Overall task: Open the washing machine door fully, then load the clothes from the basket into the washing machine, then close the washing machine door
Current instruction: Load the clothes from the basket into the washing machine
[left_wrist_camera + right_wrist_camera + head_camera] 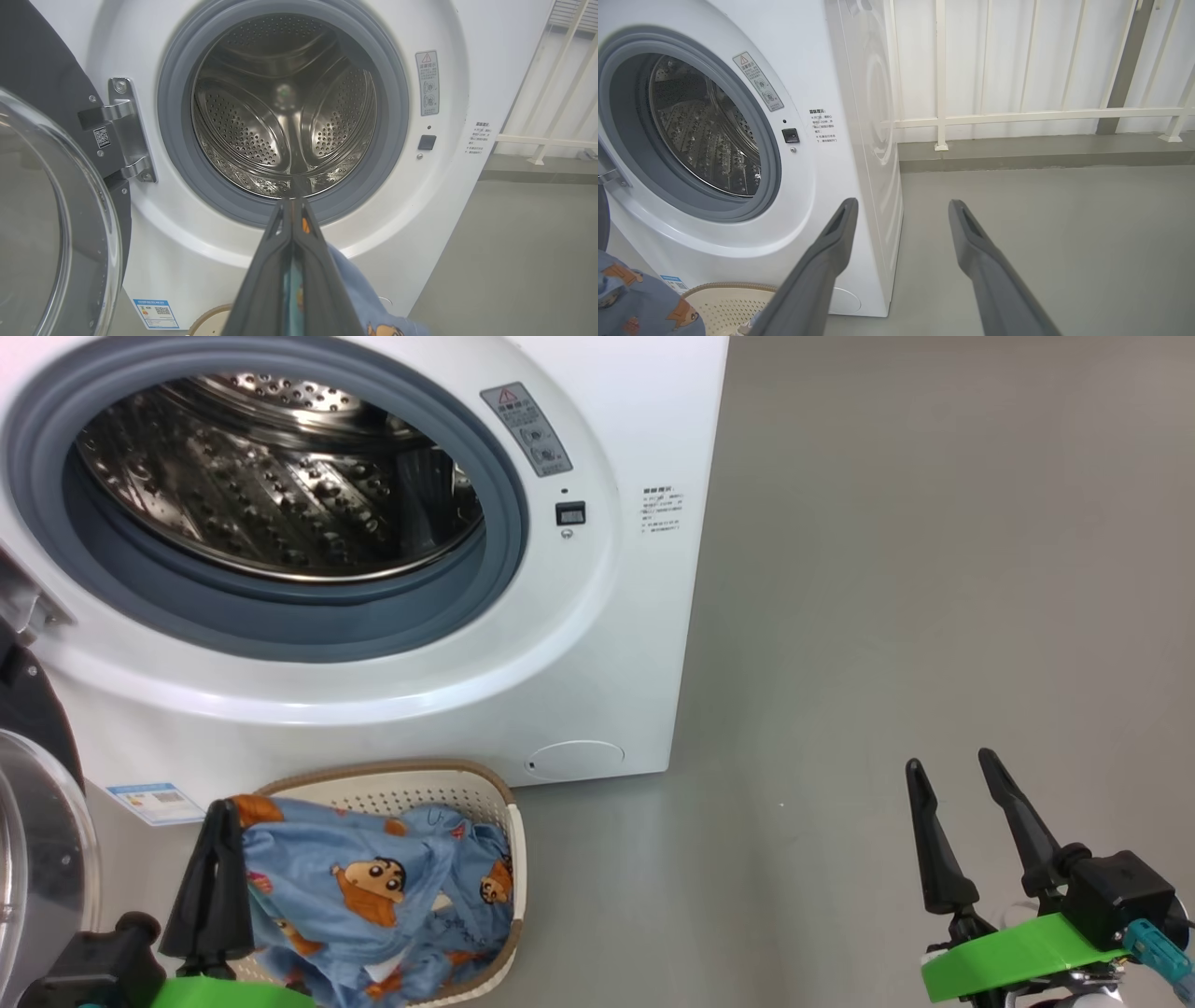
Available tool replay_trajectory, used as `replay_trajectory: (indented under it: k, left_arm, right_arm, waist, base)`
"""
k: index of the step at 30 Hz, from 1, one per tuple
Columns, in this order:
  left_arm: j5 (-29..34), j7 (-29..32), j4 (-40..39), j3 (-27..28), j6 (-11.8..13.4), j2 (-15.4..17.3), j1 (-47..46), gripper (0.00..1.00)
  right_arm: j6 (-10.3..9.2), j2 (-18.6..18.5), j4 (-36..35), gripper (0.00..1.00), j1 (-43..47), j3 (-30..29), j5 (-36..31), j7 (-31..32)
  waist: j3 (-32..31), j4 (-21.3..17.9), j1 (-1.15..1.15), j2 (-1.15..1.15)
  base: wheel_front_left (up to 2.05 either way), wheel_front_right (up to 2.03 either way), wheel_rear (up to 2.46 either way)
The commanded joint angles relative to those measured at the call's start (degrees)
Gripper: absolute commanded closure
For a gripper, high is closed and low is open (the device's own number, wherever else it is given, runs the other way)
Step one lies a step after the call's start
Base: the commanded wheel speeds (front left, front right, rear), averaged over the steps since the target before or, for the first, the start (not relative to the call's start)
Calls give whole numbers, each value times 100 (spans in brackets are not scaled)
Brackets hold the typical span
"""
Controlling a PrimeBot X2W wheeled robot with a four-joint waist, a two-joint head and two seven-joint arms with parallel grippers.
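The left pincer (222, 817) is pressing its two dark fingers (266, 280) together on a fold of the clothes (373, 887). In the left wrist view a thin strip of blue fabric is showing between them. The clothes are a soft light blue bundle with orange-brown cartoon figures printed on it. The bundle is hanging from the fingers at its upper left corner and is draping down into the basket (401, 773), with its lower part lying inside. The basket is cream-white and perforated, with a brown rim band. It is standing on the grey floor (887, 569), just in front of the washing machine (607, 644) and below its round opening. The steel drum (280, 476) is shining inside the grey-blue rubber ring (280, 625). The washing machine door (37, 859) is standing swung open at the left, with its clear glass bowl showing. The right pincer (950, 763) is holding its fingers wide apart above the floor, well to the right of the machine.
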Motion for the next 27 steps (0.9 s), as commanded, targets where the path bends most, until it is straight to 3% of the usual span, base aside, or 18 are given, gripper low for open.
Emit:
replay_trajectory:
  k: [1, 27]
  left_arm:
    - [60, -37, -204, 223, 28, 64, -53, 100]
    - [14, -37, -227, 63, 169, 1, 222, 100]
  right_arm:
    - [16, -25, -171, 0, 32, 118, -46, -68]
    - [16, -25, -143, 0, 164, 103, -1, -68]
  waist:
    - [-57, 12, 0, 0]
    - [-293, 29, 0, 0]
  base:
    - [0, 0, 0]
    - [0, 0, 0]
